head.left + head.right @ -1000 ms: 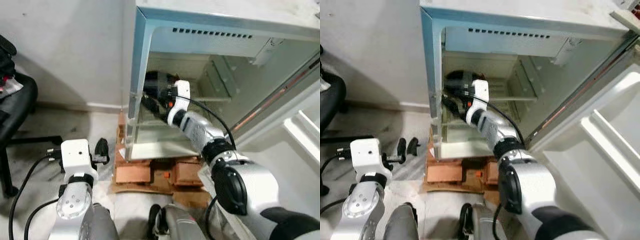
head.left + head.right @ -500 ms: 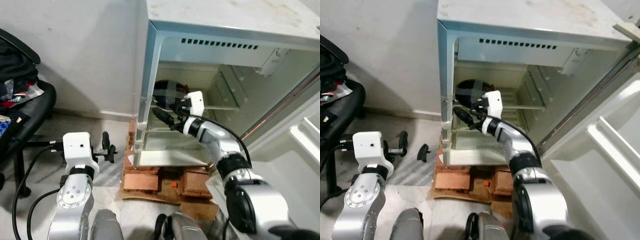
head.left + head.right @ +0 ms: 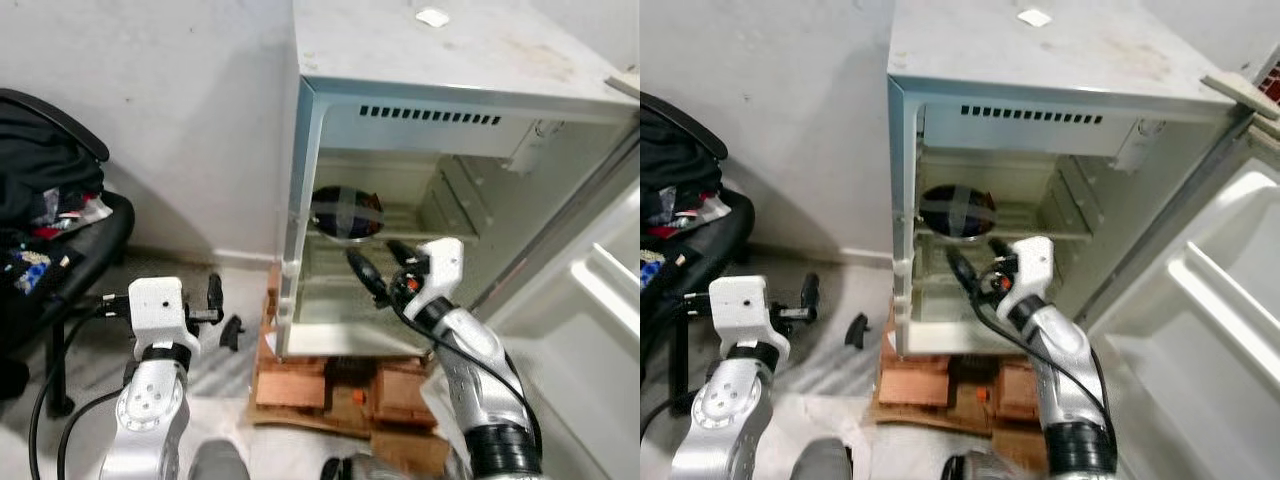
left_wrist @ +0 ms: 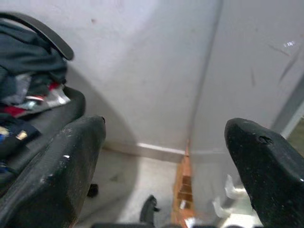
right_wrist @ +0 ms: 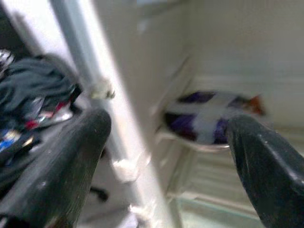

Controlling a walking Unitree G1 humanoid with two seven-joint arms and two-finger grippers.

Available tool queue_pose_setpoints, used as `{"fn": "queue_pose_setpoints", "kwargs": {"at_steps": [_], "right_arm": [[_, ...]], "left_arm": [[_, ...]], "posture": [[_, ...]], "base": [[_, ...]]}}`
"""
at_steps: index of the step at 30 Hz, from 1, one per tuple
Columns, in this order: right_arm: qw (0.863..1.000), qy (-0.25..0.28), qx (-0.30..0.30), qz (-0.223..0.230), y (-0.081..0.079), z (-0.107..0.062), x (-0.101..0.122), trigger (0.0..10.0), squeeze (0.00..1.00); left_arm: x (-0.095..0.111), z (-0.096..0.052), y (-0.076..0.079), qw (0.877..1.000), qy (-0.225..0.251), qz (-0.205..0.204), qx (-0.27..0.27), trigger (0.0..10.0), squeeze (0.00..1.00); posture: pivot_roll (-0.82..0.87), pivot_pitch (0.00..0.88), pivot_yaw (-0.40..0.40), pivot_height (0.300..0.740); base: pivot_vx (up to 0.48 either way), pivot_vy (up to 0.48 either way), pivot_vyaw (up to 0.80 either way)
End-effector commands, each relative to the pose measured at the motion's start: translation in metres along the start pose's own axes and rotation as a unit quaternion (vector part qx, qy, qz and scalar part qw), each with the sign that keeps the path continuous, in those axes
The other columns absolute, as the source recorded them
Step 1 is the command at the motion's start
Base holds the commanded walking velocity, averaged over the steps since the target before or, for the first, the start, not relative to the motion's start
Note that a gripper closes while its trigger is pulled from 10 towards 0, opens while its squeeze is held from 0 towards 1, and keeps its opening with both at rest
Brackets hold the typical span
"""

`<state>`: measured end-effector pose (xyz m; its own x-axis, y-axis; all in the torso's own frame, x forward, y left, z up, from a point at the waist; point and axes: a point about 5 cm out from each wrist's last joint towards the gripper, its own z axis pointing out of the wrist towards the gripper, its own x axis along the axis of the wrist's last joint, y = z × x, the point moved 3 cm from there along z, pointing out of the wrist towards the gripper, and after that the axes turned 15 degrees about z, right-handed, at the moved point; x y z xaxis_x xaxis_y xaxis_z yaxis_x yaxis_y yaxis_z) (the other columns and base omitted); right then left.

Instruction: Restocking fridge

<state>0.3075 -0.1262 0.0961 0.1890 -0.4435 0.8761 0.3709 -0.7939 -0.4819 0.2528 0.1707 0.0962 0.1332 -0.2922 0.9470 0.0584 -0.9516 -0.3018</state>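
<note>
A small white fridge (image 3: 450,90) stands open. On its upper wire shelf (image 3: 425,215) lies a dark round package (image 3: 347,211) with pale crossed bands, seen blurred in the right wrist view as well (image 5: 209,118). My right gripper (image 3: 380,268) hangs open and empty in front of the fridge's opening, below and slightly right of the package, apart from it. My left gripper (image 3: 222,312) is open and empty, low over the floor just left of the fridge.
The fridge rests on a stack of red bricks (image 3: 330,385). Its white door (image 3: 1220,300) swings wide on the right. A black chair (image 3: 50,220) piled with clothes stands at the left, against the wall. The floor between is tile, with a small black object on it.
My right gripper has drawn back out of the fridge, away from the dark package, which stays on the shelf. The whole view has pulled back and risen.
</note>
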Motion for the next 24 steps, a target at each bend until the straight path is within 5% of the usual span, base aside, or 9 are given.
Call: {"fn": "queue_pose_setpoints", "kwargs": {"at_steps": [1, 13, 14, 15, 16, 17, 20, 21, 24], "right_arm": [[0.999, 0.029, -0.041, -0.014, 0.006, -0.010, 0.012, 10.0, 0.00], [0.994, 0.046, -0.084, -0.043, 0.011, -0.015, 0.020, 10.0, 0.03], [0.994, 0.046, -0.088, -0.045, 0.012, -0.016, 0.020, 10.0, 0.11], [0.993, 0.046, -0.095, -0.044, 0.014, -0.017, 0.019, 10.0, 0.36], [0.993, 0.046, -0.097, -0.043, 0.014, -0.017, 0.019, 10.0, 0.36], [0.993, 0.042, -0.096, -0.045, 0.014, -0.017, 0.017, 10.0, 0.51], [0.994, 0.033, -0.089, -0.055, 0.013, -0.019, 0.014, 10.0, 0.51], [0.994, 0.033, -0.091, -0.054, 0.014, -0.020, 0.014, 10.0, 0.68], [0.993, 0.035, -0.102, -0.053, 0.017, -0.021, 0.014, 10.0, 0.73]], "left_arm": [[0.002, 0.005, -0.002, 1.000, 0.007, 0.008, 0.001, 10.0, 0.00], [0.007, 0.014, 0.005, 0.999, 0.024, 0.027, -0.019, 10.0, 0.00], [0.006, 0.013, 0.007, 0.999, 0.024, 0.026, -0.022, 10.0, 0.00], [0.005, 0.012, 0.011, 0.999, 0.022, 0.025, -0.027, 10.0, 0.00], [0.005, 0.012, 0.012, 0.999, 0.022, 0.025, -0.028, 10.0, 0.00], [0.004, 0.013, 0.015, 0.999, 0.021, 0.025, -0.035, 10.0, 0.00], [0.004, 0.014, 0.019, 0.999, 0.022, 0.024, -0.043, 10.0, 0.00], [0.004, 0.014, 0.019, 0.998, 0.023, 0.024, -0.045, 10.0, 0.00], [0.003, 0.014, 0.019, 0.998, 0.022, 0.024, -0.046, 10.0, 0.00]], "posture": [[0.16, 0.000, -0.059, 0.740], [0.15, 0.000, -0.036, 0.740], [0.14, 0.000, -0.038, 0.740], [0.14, 0.000, -0.039, 0.740], [0.14, 0.000, -0.039, 0.740], [0.13, 0.000, -0.039, 0.740], [0.13, 0.000, -0.045, 0.740], [0.13, 0.000, -0.046, 0.740], [0.13, 0.000, -0.047, 0.740]], "base": [[0.000, 0.000, 0.00], [-0.163, 0.000, 0.00], [-0.244, 0.000, 0.00], [-0.244, 0.000, 0.00], [-0.244, 0.000, 0.00], [-0.247, 0.000, 0.00], [-0.249, 0.000, 0.00], [-0.259, 0.000, 0.00], [-0.268, 0.000, 0.00]]}}
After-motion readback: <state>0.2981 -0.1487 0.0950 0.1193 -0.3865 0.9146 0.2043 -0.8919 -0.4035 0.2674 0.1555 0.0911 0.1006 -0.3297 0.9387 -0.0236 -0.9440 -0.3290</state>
